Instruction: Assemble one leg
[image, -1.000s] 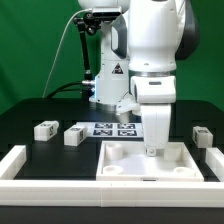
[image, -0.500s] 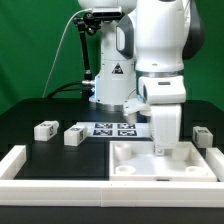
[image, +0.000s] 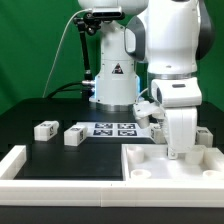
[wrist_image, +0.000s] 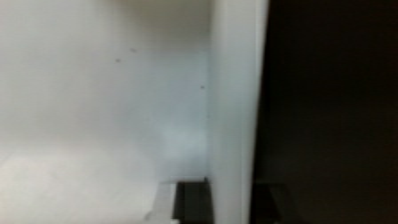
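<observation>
Shifted right since 0.5 s ago: tray (image: 170, 178) and gripper (image: 178, 152) together. Leg (image: 73, 134) hasn't budged, on the table (image: 30, 112) just left of the marker board (image: 112, 128), tagged sides facing up and right. Long axis too small to call. Second leg (image: 44, 129) further left. Tray contains only the gripper tips; they're nearly closed.
</observation>
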